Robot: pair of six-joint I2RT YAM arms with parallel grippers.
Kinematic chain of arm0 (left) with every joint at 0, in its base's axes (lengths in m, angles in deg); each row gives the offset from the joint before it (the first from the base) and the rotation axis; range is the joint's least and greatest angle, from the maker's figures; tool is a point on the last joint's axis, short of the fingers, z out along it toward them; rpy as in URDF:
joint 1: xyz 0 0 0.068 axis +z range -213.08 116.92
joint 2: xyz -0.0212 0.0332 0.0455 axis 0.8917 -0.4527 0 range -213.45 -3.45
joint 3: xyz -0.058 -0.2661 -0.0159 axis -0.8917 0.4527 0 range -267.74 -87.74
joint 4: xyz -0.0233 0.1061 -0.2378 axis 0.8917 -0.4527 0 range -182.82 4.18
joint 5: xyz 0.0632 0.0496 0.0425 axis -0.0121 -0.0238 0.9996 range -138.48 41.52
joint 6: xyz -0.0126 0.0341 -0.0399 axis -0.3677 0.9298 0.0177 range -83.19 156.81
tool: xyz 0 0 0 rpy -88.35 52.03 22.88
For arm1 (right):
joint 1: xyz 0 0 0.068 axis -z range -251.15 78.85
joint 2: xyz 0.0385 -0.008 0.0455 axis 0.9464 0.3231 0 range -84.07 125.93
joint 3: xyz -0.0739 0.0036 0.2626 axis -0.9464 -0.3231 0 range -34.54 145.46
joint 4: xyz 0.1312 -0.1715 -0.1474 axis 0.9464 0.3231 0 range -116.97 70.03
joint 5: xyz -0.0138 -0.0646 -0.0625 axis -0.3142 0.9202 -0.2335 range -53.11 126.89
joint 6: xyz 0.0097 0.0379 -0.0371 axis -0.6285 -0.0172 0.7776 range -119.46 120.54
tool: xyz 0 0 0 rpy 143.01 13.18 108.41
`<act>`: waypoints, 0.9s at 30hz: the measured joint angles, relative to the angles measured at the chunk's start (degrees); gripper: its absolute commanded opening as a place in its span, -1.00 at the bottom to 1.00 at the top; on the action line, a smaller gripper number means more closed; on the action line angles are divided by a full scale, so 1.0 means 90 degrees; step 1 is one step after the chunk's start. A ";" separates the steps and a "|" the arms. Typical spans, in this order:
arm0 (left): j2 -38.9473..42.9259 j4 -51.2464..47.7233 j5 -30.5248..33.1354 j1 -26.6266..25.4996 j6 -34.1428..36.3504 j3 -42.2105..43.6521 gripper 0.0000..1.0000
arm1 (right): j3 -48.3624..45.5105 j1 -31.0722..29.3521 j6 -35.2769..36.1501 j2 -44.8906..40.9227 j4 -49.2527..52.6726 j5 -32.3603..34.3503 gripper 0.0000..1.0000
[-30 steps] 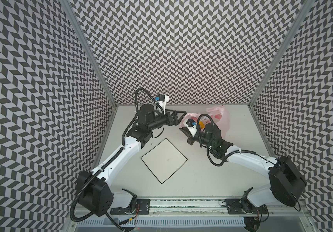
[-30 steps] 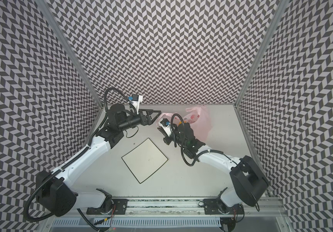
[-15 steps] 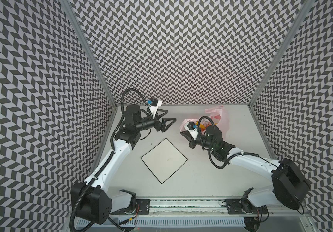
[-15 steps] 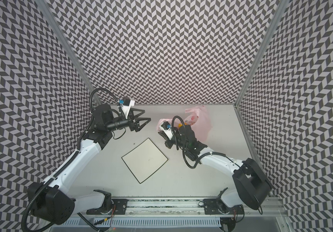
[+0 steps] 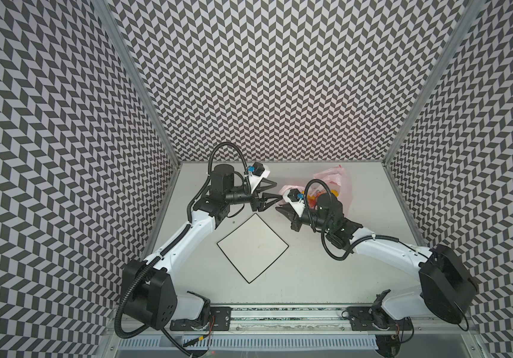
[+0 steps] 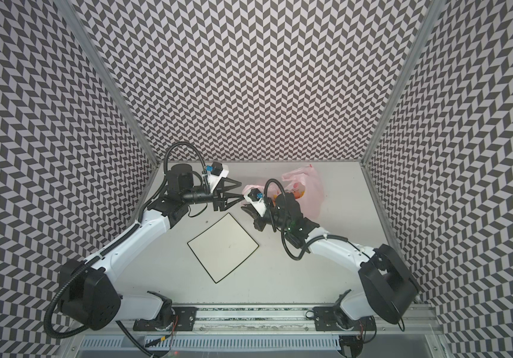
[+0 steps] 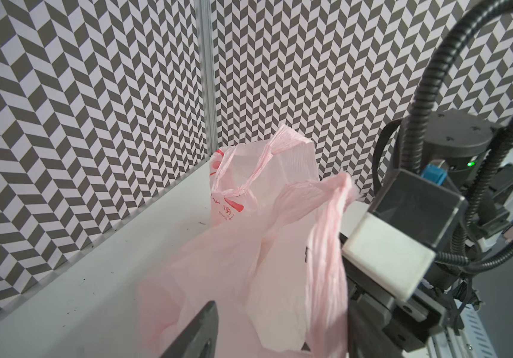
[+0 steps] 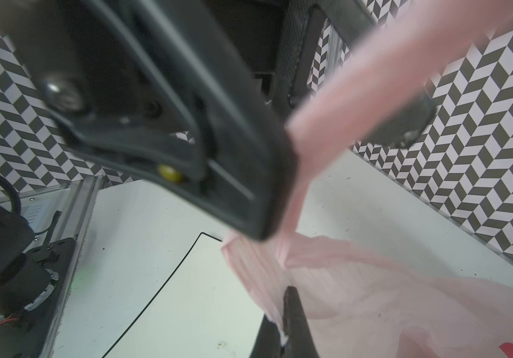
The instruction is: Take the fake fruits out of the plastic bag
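— Swinging back toward the plastic bag (image 5: pixel 332 175), is it, that left gripper (image 5: pixel 277 190)?
— Yes. It is nearer than a moment ago, with its tips at the bag's near handle loop (image 7: pixel 326 248). The jaws are narrower than before but still apart. The pink strip runs between them and is not yet pinched.
— And the right gripper (image 5: pixel 281 210)?
— No change. It is pressed together on the bag's front edge.
— Where are the fake fruits (image 6: pixel 298 193)?
— Inside the bag at the back of the table (image 5: pixel 311 279), showing orange and red through the film. None lies on the white plate (image 5: pixel 252 245).
— Meaning?
— I judge the mouth is about to be held from two sides. No fruit is out, so the task has hardly begun.
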 measured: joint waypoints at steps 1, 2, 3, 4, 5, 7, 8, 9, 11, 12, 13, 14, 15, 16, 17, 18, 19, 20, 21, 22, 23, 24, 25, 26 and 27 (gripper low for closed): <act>-0.0034 -0.0027 -0.0027 -0.0024 0.0058 -0.0002 0.03 | 0.0002 0.0000 -0.0002 0.0000 0.0000 -0.0019 -1.00; -0.0078 -0.0036 -0.0063 -0.0058 0.0112 -0.0007 -0.09 | 0.0000 0.0000 -0.0002 0.0000 0.0000 -0.0029 -1.00; -0.0117 -0.0049 -0.0095 -0.0080 0.0163 -0.0017 -0.23 | 0.0002 0.0000 -0.0005 0.0000 0.0002 -0.0041 -1.00; -0.0172 -0.0068 -0.0151 -0.0117 0.0165 -0.0036 -0.43 | 0.0002 0.0000 -0.0007 0.0000 0.0000 -0.0049 -0.99; -0.0226 -0.0066 -0.0187 -0.0148 0.0155 -0.0056 -0.63 | 0.0002 0.0000 -0.0010 0.0000 0.0002 -0.0051 -0.94; -0.0328 0.0027 -0.0231 -0.0187 0.0068 -0.0095 -0.89 | 0.0002 0.0000 -0.0019 0.0000 0.0010 -0.0041 -0.60; -0.0362 0.0134 -0.0250 -0.0202 -0.0058 -0.0097 -1.00 | 0.0002 0.0000 -0.0061 -0.0015 0.0032 -0.0015 -0.41; -0.0374 0.0270 -0.0231 -0.0219 -0.0204 -0.0095 -1.00 | 0.0002 0.0000 -0.0090 -0.0044 0.0083 0.0032 -0.26; -0.0374 0.0644 -0.0092 -0.0248 -0.0600 -0.0073 -1.00 | 0.0002 0.0000 -0.0160 -0.0231 0.0294 0.0199 0.01; -0.0364 0.0862 0.0022 -0.0270 -0.0784 -0.0039 -1.00 | 0.0002 0.0000 -0.0194 -0.0389 0.0461 0.0304 0.12; -0.0340 0.1117 0.0214 -0.0291 -0.1042 0.0027 -1.00 | -0.0002 0.0000 -0.0255 -0.0619 0.0661 0.0442 0.24; -0.0316 0.1299 0.0401 -0.0316 -0.1236 0.0104 -1.00 | -0.0007 0.0000 -0.0299 -0.0848 0.0840 0.0556 0.32; -0.0272 0.1506 0.0619 -0.0342 -0.1445 0.0219 -1.00 | -0.0012 0.0002 -0.0372 -0.1183 0.1076 0.0726 0.42; -0.0221 0.1688 0.0838 -0.0369 -0.1654 0.0359 -1.00 | -0.0012 0.0005 -0.0483 -0.1569 0.1324 0.0918 0.49; -0.0168 0.1819 0.1032 -0.0403 -0.1804 0.0488 -1.00 | -0.0010 0.0005 -0.0583 -0.1885 0.1532 0.1107 0.51; -0.0097 0.1965 0.1268 -0.0466 -0.2008 0.0646 -1.00 | 0.0005 0.0005 -0.0811 -0.2278 0.1812 0.1401 0.51; -0.0046 0.2072 0.1462 -0.0529 -0.2152 0.0765 -1.00 | 0.0083 0.0005 -0.1076 -0.2628 0.2161 0.1744 0.51; 0.0000 0.2154 0.1625 -0.0590 -0.2278 0.0857 -1.00 | 0.0226 0.0007 -0.1370 -0.2875 0.2521 0.2064 0.50; 0.0036 0.2242 0.1770 -0.0661 -0.2404 0.0930 -1.00 | 0.0495 0.0019 -0.1727 -0.3041 0.2980 0.2480 0.49; 0.0066 0.2336 0.1931 -0.0731 -0.2531 0.0988 -1.00 | 0.0855 0.0039 -0.2079 -0.3072 0.3449 0.2897 0.50; 0.0085 0.2412 0.2038 -0.0782 -0.2625 0.1022 -1.00 | 0.1197 0.0063 -0.2356 -0.3038 0.3820 0.3230 0.53; 0.0107 0.2487 0.2164 -0.0828 -0.2720 0.1059 -1.00 | 0.1695 0.0112 -0.2703 -0.2858 0.4342 0.3599 0.57; 0.0134 0.2533 0.2266 -0.0874 -0.2790 0.1081 -1.00 | 0.2195 0.0168 -0.2977 -0.2640 0.4809 0.3912 0.60; 0.0158 0.2582 0.2351 -0.0908 -0.2854 0.1103 -1.00 | 0.2686 0.0228 -0.3179 -0.2385 0.5217 0.4158 0.64; 0.0194 0.2647 0.2455 -0.0940 -0.2912 0.1137 -1.00 | 0.3186 0.0289 -0.3342 -0.2055 0.5612 0.4359 0.66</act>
